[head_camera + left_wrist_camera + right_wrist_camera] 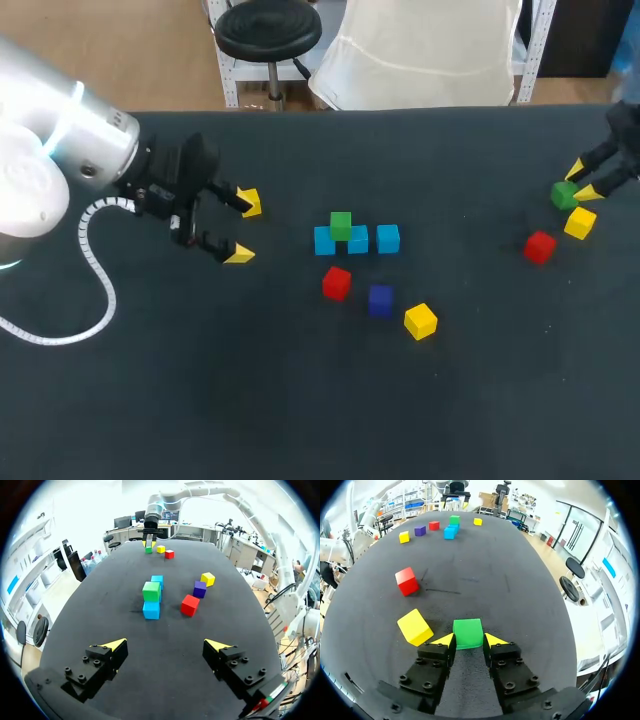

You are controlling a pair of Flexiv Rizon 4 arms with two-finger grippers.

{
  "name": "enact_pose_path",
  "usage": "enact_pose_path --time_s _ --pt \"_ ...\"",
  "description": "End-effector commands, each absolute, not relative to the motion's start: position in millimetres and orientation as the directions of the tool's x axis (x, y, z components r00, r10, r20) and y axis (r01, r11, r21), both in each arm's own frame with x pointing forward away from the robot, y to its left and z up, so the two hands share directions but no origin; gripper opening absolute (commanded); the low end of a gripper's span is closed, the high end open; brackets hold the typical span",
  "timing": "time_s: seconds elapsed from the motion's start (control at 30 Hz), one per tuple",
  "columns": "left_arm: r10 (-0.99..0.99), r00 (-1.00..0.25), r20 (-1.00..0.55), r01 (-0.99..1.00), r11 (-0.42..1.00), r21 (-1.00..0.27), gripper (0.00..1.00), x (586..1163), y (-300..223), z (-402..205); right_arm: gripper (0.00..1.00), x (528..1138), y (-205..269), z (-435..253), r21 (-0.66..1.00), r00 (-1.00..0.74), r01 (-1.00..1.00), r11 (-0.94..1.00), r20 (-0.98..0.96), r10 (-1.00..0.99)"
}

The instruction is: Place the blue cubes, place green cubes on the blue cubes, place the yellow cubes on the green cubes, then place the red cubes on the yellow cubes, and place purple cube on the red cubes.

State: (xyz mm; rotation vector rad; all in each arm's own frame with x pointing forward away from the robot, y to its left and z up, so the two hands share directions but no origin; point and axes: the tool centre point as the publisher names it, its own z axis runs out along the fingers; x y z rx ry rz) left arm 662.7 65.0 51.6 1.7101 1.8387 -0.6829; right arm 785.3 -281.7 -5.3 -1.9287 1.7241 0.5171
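Three blue cubes [357, 241] lie in a row at the middle of the counter [200, 400]. The two on our left have a small gap between them, and the third sits just apart. The stacked green cube [340, 225] rests on top, across the gap between the two left blues.

In front of the row, nearer to us, the middle red cube [337, 283], the purple cube [380, 300] and the middle yellow cube [421, 321] lie separately on the counter, strung out toward our right.

Well off to the right, near the counter's edge, we find the held green cube [468, 633]. The fingers of the right gripper [582, 182] are narrow and press on it from both sides. We cannot tell whether it is lifted off the surface. The far yellow cube [580, 222] lies just beside it, tilted as seen from the right wrist, and the far red cube [540, 246] lies a little beyond that, toward the middle.

Our left gripper [245, 229] hangs over the left part of the counter, pointing at the blue row. Its fingers are spread wide with nothing between them.
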Motion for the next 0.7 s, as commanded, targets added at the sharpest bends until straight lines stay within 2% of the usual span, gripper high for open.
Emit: enact_pose_path --time_s 0.03,0.07,0.1,0.13,0.17,0.23,0.43,0.7 --pt "0.725 -0.052 -0.687 0.998 0.069 -0.003 1.00 662 66 51 0.16 785 -281 -6 -0.109 0.126 -0.991 -0.076 -0.585 -0.801" --pt "0.725 -0.052 -0.687 0.998 0.069 -0.003 1.00 662 66 51 0.15 785 -281 -6 -0.106 0.126 -0.991 -0.078 -0.588 -0.799" --pt "0.725 -0.052 -0.687 0.998 0.069 -0.003 1.00 662 66 51 0.24 784 -280 -6 -0.104 0.129 -0.991 -0.083 -0.589 -0.798" --pt "0.725 -0.052 -0.687 0.998 0.069 -0.003 1.00 662 66 51 0.25 784 -280 -5 -0.104 0.130 -0.991 -0.085 -0.588 -0.798" --pt "0.725 -0.052 -0.687 0.998 0.069 -0.003 1.00 662 66 51 0.22 784 -280 -5 -0.104 0.133 -0.991 -0.088 -0.589 -0.797" --pt "0.725 -0.052 -0.687 0.998 0.069 -0.003 1.00 662 66 51 0.01 784 -280 -5 -0.105 0.134 -0.990 -0.090 -0.589 -0.797" --pt "0.725 -0.052 -0.687 0.998 0.069 -0.003 1.00 662 66 51 0.00 780 -280 -2 -0.118 0.122 -0.991 -0.064 -0.588 -0.800" --pt "0.725 -0.052 -0.687 0.998 0.069 -0.003 1.00 662 66 51 0.00 775 -261 13 -0.222 0.084 -0.973 0.058 -0.580 -0.810"
